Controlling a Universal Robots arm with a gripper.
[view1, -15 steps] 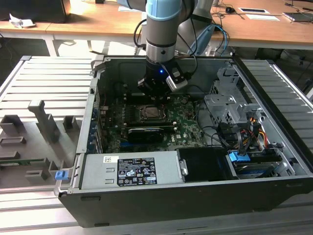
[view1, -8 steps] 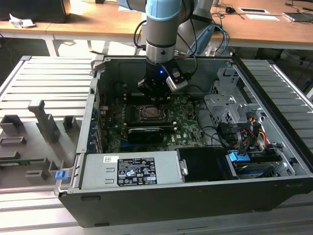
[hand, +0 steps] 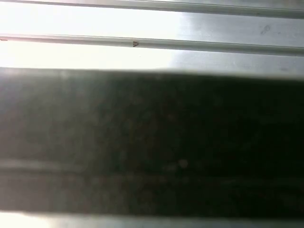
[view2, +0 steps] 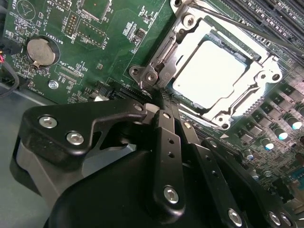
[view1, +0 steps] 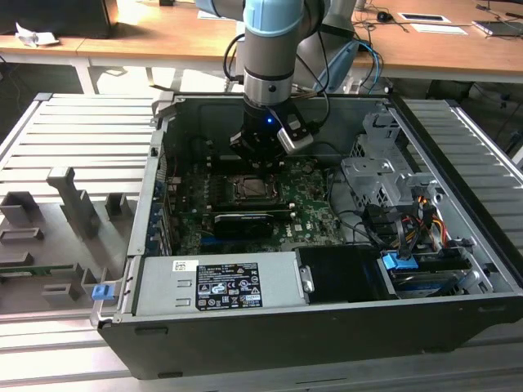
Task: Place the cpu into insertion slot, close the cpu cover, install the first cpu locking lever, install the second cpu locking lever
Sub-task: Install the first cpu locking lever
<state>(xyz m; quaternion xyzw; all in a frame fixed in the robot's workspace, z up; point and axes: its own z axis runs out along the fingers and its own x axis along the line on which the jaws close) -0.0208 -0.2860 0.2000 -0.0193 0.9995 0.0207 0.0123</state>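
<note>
Though seated in the insertion slot [view2: 237,102], cpu [view2: 209,76] just beyond gripper [view2: 161,97].

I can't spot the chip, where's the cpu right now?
The cpu sits in the insertion slot under the cpu cover in the second wrist view, just beyond the gripper.

A robotics lab or workshop is indicated: an opened computer case [view1: 327,245] is set on a slatted aluminium worktop [view1: 73,139], wooden desks [view1: 163,37] with cables and papers are seen behind, and grey fixtures [view1: 73,200] are laid out alongside.
</note>
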